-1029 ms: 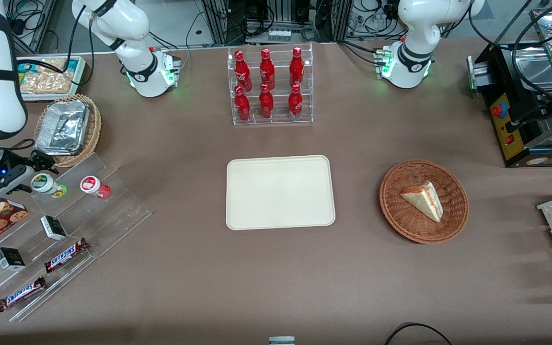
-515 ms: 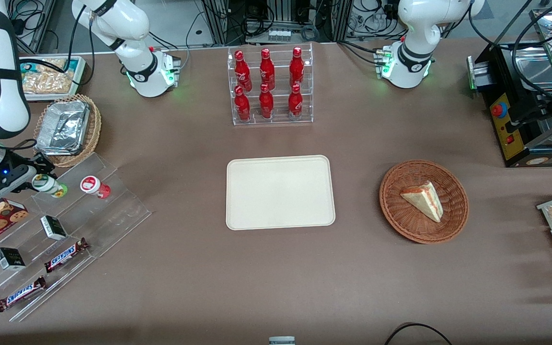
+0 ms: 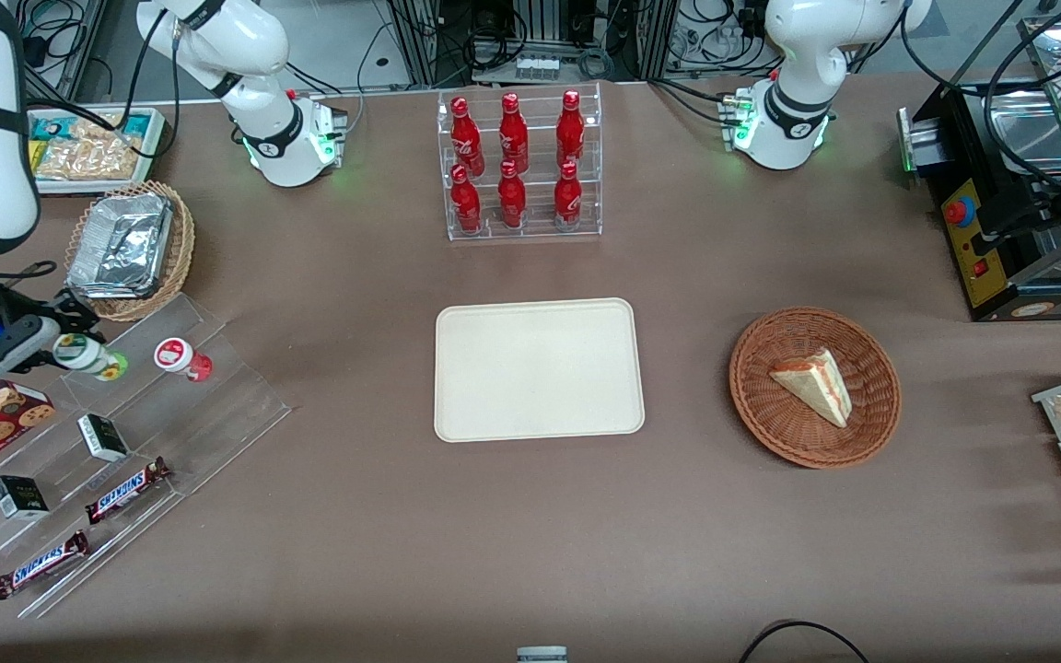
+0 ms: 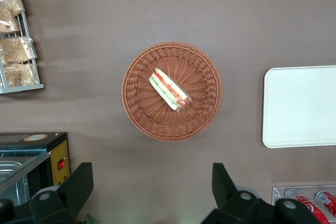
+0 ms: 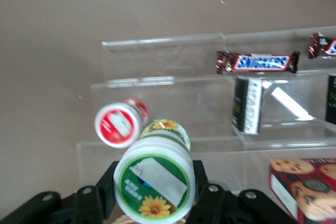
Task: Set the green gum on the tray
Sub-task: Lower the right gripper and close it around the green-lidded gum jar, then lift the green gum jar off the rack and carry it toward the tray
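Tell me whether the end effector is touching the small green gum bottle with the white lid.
Touching. The right wrist view shows the end effector with both fingers pressed against the green gum bottle, above the clear stepped rack.

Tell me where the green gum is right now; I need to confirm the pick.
The green gum sits between the gripper fingers at the working arm's end of the table, above the acrylic rack, beside the red gum.

The brown counter point(image 3: 355, 516) carries a clear stepped rack point(image 3: 217, 405) just beside the claw point(image 3: 65, 331), a foil-filled wicker basket point(image 3: 182, 241) near it, and, well apart, the cream tray point(image 3: 538, 370), a cola-bottle rack point(image 3: 521, 166) and a sandwich basket point(image 3: 761, 405).
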